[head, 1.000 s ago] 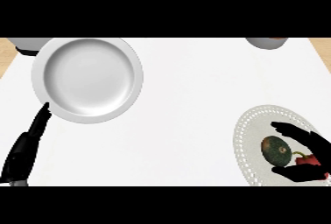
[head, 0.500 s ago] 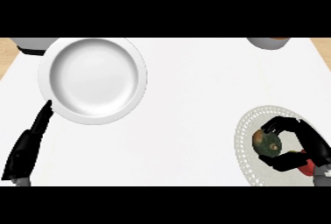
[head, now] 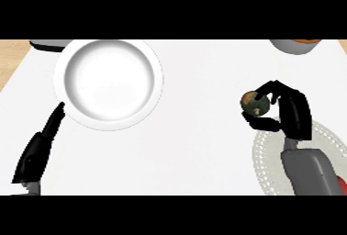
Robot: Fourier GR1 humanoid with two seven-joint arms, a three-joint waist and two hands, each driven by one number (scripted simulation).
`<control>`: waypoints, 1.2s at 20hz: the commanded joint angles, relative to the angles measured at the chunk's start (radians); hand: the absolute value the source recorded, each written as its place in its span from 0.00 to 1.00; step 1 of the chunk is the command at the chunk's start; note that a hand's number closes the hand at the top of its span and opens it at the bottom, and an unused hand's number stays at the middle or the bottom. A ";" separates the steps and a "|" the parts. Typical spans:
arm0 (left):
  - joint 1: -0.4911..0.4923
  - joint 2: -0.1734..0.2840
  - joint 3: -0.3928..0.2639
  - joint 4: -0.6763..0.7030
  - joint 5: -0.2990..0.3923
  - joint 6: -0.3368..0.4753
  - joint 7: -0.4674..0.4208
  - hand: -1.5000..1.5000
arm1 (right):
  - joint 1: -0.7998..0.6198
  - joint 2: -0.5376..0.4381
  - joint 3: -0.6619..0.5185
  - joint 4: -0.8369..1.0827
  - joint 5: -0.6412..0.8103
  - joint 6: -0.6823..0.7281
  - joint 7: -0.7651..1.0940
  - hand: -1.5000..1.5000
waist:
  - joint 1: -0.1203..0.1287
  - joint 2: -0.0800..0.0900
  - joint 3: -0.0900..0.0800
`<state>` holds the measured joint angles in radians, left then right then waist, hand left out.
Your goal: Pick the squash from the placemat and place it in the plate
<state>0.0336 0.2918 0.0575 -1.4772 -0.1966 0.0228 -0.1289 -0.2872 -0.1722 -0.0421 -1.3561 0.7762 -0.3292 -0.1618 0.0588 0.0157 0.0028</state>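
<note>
Head view of the counter (head: 203,156). The plate (head: 108,82) is lying at the left, toward the far edge. The placemat (head: 271,156) is lying at the near right, partly under the right forearm. The right hand (head: 288,114) is curling round the squash (head: 255,104), beyond the placemat's far edge and well right of the plate. The left hand (head: 41,147) is lying at the near left, fingertips just beside the plate's rim. Two dishes are sitting at the far edge, one (head: 47,45) at the left corner, one (head: 295,45) at the right.

Dark green squash (head: 254,105), white plate (head: 108,82), white patterned placemat (head: 267,156)
</note>
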 commanded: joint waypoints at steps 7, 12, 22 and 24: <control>0.028 0.029 0.042 -0.029 0.017 -0.016 0.008 0.50 | -0.068 0.166 -0.074 0.185 -0.034 -0.560 -0.350 1.00 | -0.040 -0.011 0.000; 0.081 0.005 0.055 0.005 0.018 0.002 -0.050 0.50 | 0.041 0.171 0.057 -0.088 -0.161 -0.588 -0.527 1.00 | -0.059 -0.020 -0.001; 0.085 -0.025 0.036 -0.069 -0.002 0.006 0.017 0.50 | 0.301 0.172 0.406 -0.338 -0.129 -0.545 -0.691 1.00 | -0.058 -0.018 -0.003; 0.044 0.014 0.068 -0.071 0.016 -0.021 0.050 0.50 | 0.277 0.172 0.529 -0.381 0.026 -0.565 -0.498 1.00 | -0.058 -0.019 -0.003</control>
<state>0.0896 0.2968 0.1154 -1.5019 -0.1875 0.0138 -0.1281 -0.0249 -0.0043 0.3473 -1.6821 0.6726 -0.8459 -0.7505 -0.0022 -0.0029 0.0000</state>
